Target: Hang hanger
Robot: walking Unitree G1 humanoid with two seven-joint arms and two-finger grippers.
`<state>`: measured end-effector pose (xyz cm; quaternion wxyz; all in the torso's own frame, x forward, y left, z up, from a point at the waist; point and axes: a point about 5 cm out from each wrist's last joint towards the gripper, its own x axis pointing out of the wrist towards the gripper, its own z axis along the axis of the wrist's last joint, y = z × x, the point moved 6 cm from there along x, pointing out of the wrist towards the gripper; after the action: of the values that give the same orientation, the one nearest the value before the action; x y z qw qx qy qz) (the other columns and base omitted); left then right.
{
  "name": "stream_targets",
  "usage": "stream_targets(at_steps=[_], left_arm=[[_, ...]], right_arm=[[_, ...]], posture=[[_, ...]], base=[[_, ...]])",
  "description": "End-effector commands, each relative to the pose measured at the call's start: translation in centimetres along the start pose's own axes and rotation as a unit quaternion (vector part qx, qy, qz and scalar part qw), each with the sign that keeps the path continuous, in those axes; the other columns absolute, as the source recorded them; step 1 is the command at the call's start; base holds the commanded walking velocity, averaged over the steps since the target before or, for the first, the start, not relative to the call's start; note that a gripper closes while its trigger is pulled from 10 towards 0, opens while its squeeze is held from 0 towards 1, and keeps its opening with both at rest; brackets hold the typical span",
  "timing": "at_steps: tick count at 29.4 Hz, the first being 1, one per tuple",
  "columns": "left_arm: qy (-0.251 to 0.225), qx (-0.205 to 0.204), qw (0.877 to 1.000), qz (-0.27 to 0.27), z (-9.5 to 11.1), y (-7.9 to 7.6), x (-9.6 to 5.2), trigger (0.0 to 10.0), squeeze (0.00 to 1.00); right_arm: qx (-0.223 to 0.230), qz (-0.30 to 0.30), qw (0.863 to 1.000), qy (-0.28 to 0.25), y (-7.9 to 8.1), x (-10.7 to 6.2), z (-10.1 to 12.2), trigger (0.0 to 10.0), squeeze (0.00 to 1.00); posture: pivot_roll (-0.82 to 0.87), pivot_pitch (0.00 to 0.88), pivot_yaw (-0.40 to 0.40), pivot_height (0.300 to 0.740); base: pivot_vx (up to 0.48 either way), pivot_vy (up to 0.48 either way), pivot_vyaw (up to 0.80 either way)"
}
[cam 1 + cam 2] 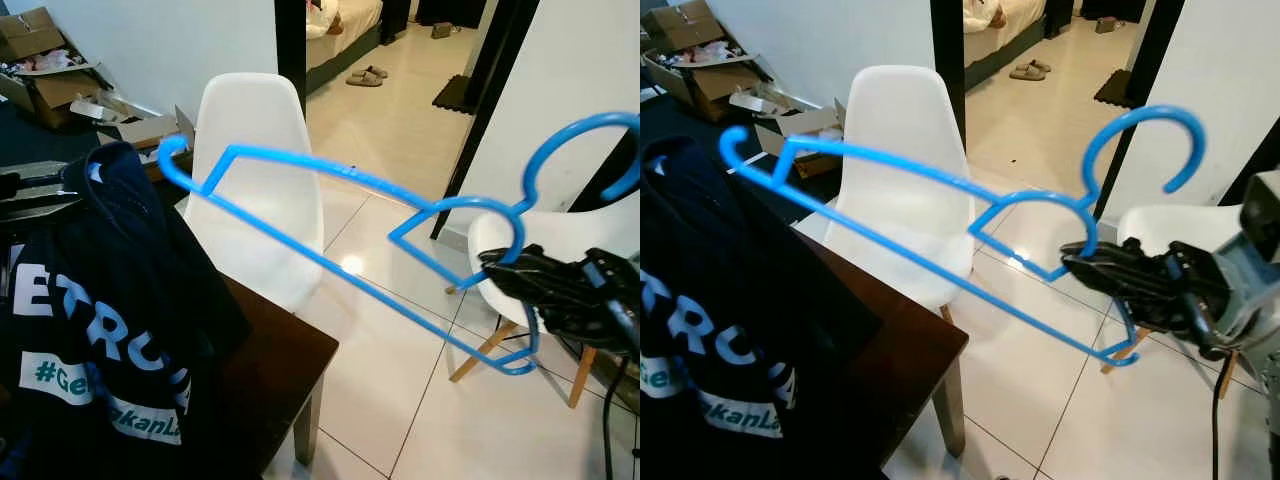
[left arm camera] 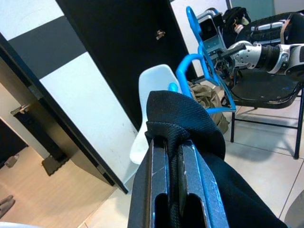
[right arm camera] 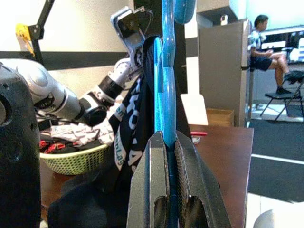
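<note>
Right gripper (image 1: 1110,272) is clamped on the blue hanger (image 1: 330,265) near its neck, just under the hook, and holds it in the air over the floor beside the brown table (image 1: 925,350). The hanger's long axis runs sideways from that grip toward the robot's left, its far tip just short of the dark T-shirt (image 1: 100,320). Left gripper (image 2: 173,166) is pinched shut on a fold of that shirt, holding it up at the table. Shirt lies straight off the hanger's free end; the left arm is nearer the cloth.
</note>
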<state>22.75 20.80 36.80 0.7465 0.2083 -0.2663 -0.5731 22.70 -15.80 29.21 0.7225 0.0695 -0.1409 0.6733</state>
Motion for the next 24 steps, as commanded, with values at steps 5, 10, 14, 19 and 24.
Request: stream_targets(at_steps=[5, 10, 14, 19, 24], left_arm=[[0.010, 0.013, 1.000, -0.002, 0.5, 0.2, -0.1, 10.0, 0.00], [0.009, 0.015, 1.000, -0.004, 0.6, 0.1, 0.0, 10.0, 0.00], [0.009, 0.015, 1.000, -0.004, 0.6, 0.1, 0.0, 10.0, 0.00], [0.009, 0.016, 1.000, -0.005, 0.6, 0.1, 0.0, 10.0, 0.00], [0.011, 0.016, 1.000, -0.008, 0.7, 0.2, 0.0, 10.0, 0.00]], right_arm=[[0.002, 0.029, 1.000, 0.007, 0.6, 1.0, -0.7, 10.0, 0.00], [0.003, 0.032, 0.999, 0.017, 0.5, 1.2, -1.1, 10.0, 0.00], [0.003, 0.034, 0.999, 0.019, 0.5, 1.2, -1.2, 10.0, 0.00], [0.003, 0.043, 0.999, 0.024, 0.7, 1.3, -1.3, 10.0, 0.00], [0.003, 0.055, 0.997, 0.046, 1.0, 1.4, -1.8, 10.0, 0.00]], posture=[[0.02, 0.113, 0.016, 0.740], [0.02, 0.108, 0.014, 0.740], [0.02, 0.106, 0.014, 0.740], [0.02, 0.104, 0.016, 0.740], [0.02, 0.105, 0.019, 0.740]], base=[[0.000, 0.000, 0.00], [0.000, 0.000, 0.00], [0.000, 0.000, 0.00], [0.000, 0.000, 0.00], [0.000, 0.000, 0.00]])
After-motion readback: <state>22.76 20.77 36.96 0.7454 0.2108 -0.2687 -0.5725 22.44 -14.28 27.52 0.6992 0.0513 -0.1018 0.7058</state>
